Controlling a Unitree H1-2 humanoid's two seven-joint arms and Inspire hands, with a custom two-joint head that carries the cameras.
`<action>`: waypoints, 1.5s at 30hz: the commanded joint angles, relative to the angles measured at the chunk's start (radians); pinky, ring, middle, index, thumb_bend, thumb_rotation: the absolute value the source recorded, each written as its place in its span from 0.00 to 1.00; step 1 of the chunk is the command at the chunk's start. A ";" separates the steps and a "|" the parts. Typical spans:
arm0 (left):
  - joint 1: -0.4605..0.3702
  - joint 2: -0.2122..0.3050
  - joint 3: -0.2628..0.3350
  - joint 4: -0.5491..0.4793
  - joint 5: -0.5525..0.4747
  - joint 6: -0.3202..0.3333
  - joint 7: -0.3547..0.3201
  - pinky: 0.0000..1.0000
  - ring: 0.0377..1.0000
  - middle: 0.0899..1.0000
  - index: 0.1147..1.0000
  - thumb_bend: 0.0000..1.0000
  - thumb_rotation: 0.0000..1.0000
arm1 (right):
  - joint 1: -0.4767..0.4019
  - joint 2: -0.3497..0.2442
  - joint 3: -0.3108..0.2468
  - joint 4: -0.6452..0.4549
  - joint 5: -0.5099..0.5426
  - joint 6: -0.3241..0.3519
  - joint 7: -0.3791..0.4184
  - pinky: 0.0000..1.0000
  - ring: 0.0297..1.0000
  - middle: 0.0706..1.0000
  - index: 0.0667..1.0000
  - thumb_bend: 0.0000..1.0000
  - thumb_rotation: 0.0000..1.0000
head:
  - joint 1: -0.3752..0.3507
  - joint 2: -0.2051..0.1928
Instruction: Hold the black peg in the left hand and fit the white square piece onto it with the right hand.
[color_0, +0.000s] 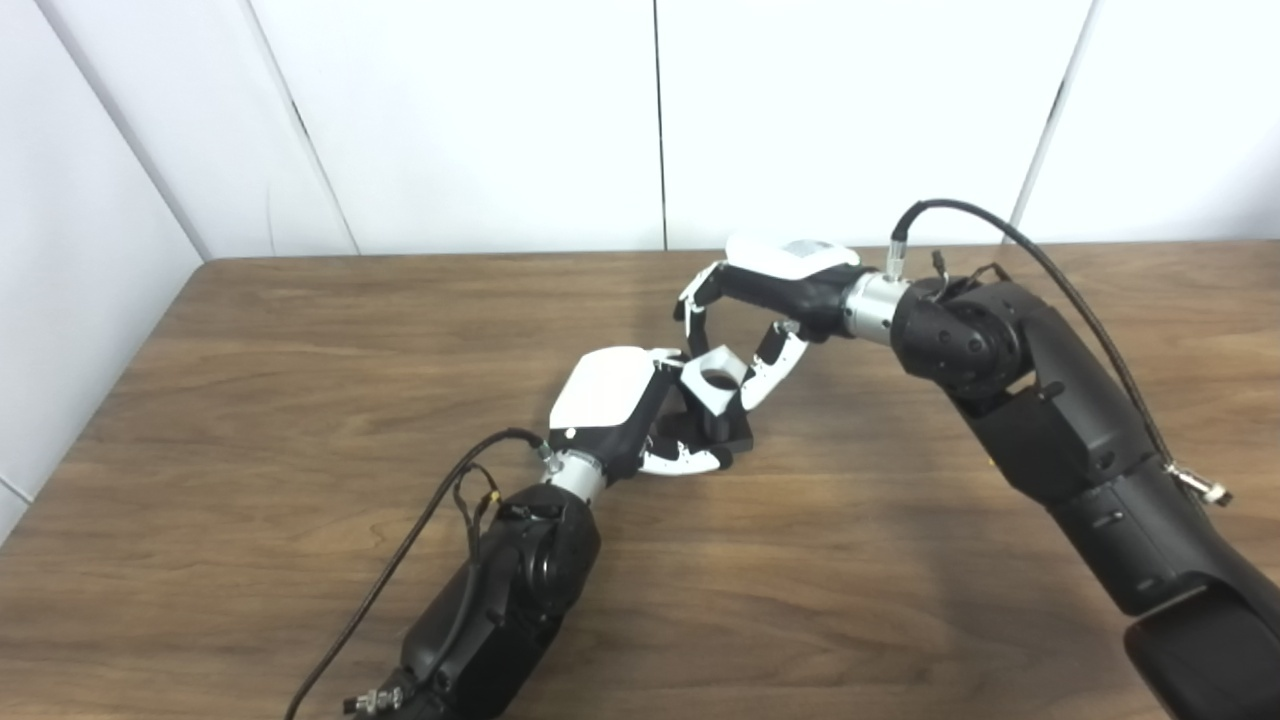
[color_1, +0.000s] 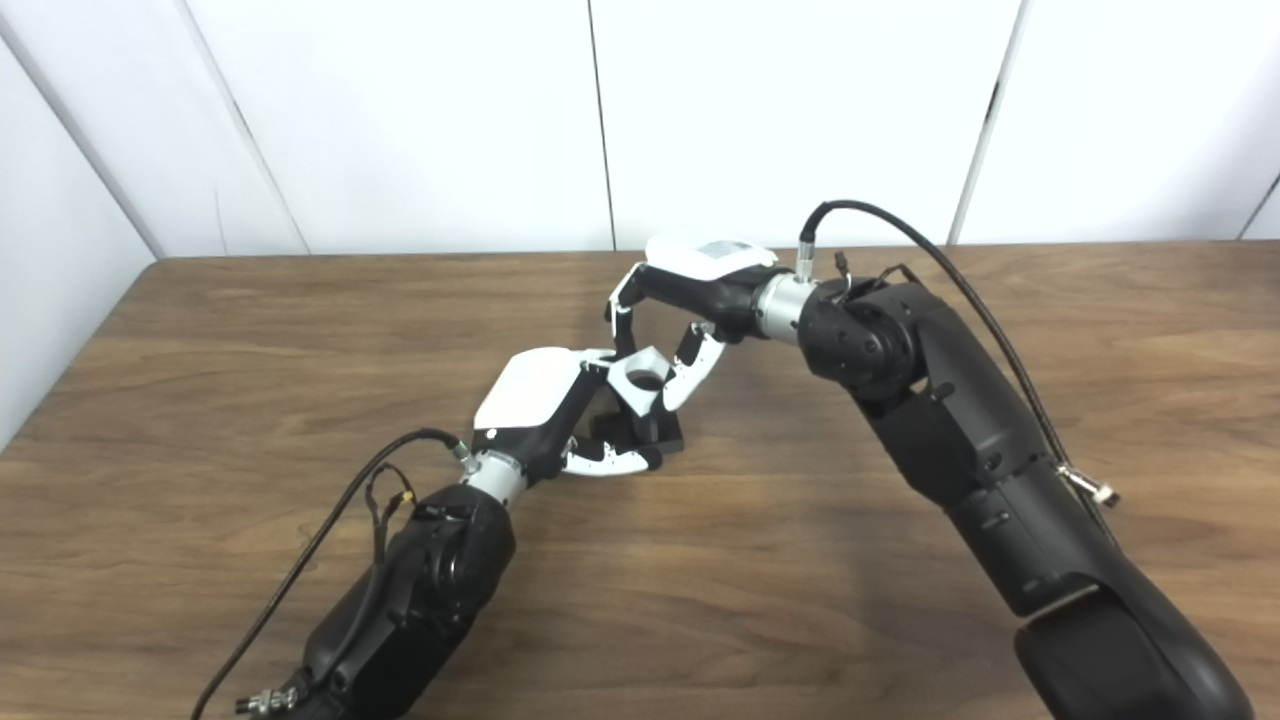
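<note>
Where both hands meet, white square piece (color_0: 716, 378) atop black peg (color_0: 728, 432).

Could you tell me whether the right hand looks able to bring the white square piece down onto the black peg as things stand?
Probably yes: the right hand holds the white square piece directly above the black peg, which the left hand steadies.

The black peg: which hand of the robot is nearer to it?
Left. The left hand is closed around the black peg on the table. The right hand is above it, holding the white square piece over the peg.
</note>
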 joint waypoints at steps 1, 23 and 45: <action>0.033 -0.005 -0.044 0.063 0.033 0.034 -0.062 0.79 0.85 0.83 0.43 0.52 0.08 | -0.050 0.006 -0.004 -0.021 0.006 -0.006 -0.027 0.86 0.86 0.76 0.44 0.52 0.13 | 0.000 0.001; 0.034 0.007 -0.038 0.041 0.038 0.048 -0.074 0.79 0.85 0.84 0.43 0.52 0.08 | 0.025 -0.007 0.032 0.039 -0.009 -0.015 -0.056 0.87 0.86 0.76 0.44 0.52 0.13 | 0.005 0.019; 0.037 0.021 -0.034 0.028 0.036 0.047 -0.082 0.79 0.84 0.83 0.43 0.52 0.08 | 0.036 -0.072 0.054 0.033 -0.074 0.100 -0.029 0.84 0.92 0.96 1.00 1.00 0.31 | -0.017 0.024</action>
